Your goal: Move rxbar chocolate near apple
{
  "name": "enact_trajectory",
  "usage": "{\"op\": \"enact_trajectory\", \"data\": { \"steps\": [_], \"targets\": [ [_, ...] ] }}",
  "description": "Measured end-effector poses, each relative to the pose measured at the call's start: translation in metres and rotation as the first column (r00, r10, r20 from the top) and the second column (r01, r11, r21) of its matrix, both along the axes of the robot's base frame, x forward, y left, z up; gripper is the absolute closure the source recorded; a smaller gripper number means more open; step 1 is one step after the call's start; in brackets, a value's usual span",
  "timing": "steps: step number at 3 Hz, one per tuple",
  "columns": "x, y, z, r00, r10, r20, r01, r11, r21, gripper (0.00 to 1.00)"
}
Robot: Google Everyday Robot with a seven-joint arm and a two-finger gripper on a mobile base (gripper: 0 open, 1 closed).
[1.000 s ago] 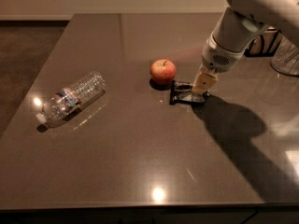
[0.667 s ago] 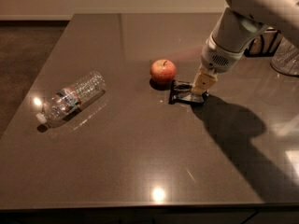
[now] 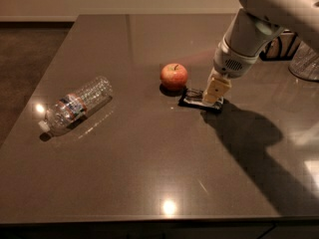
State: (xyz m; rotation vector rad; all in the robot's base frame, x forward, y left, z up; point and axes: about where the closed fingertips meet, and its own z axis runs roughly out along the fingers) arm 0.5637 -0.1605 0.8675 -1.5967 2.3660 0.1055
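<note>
Rxbar (image 3: 193, 100) lies flat on tabletop (image 3: 149, 173) toward far edge, just beside apple (image 3: 174, 76), gripper (image 3: 212, 95) down on its right end, hold or release cannot tell; placing step looks nearly finished, next calls for lifting straight clear.

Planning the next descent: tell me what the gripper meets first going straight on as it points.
The gripper points down at the rxbar chocolate beside the apple, so it would likely meet the bar first, then the table; contact may already exist.
</note>
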Motion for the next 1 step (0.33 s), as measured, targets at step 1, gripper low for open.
{"op": "enact_trajectory", "data": {
  "steps": [1],
  "targets": [
    [0.0001,0.0008,-0.0006,1.0,0.001,0.0,-0.001,1.0,0.0,0.0]
  ]
}}
